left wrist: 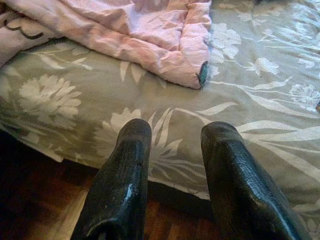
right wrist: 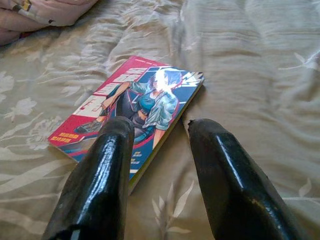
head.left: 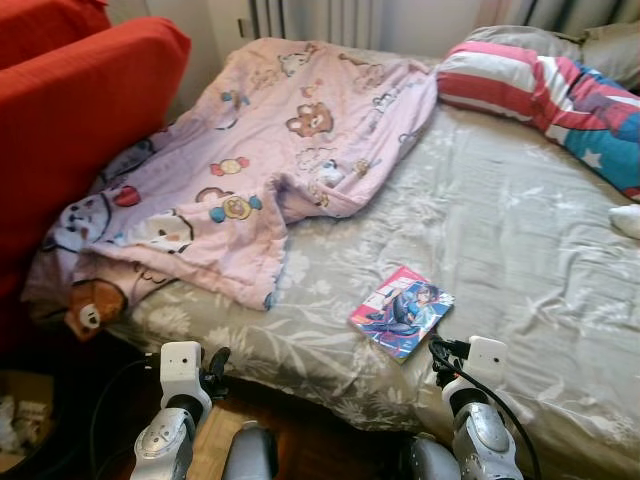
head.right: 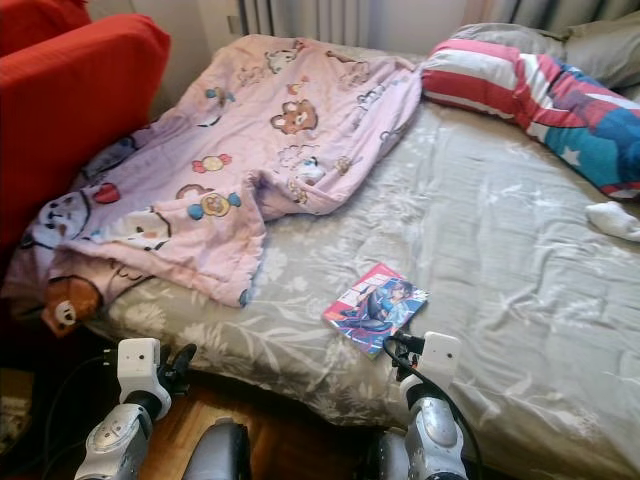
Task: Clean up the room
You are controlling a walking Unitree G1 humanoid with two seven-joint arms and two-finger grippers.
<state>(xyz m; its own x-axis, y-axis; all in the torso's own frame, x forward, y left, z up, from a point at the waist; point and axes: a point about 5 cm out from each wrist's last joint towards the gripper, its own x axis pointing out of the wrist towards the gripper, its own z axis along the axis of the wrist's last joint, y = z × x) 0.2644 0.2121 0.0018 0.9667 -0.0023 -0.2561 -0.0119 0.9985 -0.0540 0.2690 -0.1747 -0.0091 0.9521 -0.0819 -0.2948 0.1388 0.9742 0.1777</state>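
A comic book [head.left: 402, 311] with a red and blue cover lies flat on the bed's grey floral sheet [head.left: 500, 230], near the front edge. My right gripper [right wrist: 157, 132] is open just short of the book [right wrist: 135, 112], its fingertips over the book's near corner, nothing held. My left gripper [left wrist: 175, 135] is open at the bed's front edge, below the corner of a rumpled pink cartoon blanket [head.left: 250, 160]. A striped red, white and blue pillow [head.left: 540, 90] lies at the head of the bed. A white sock [head.left: 627, 219] rests on the sheet at the far right.
A red sofa [head.left: 70, 110] stands tight against the bed's left side. Dark wooden floor [left wrist: 40, 200] runs below the bed edge. Grey curtains hang at the back wall. A box with clutter [head.left: 20, 415] sits on the floor at the lower left.
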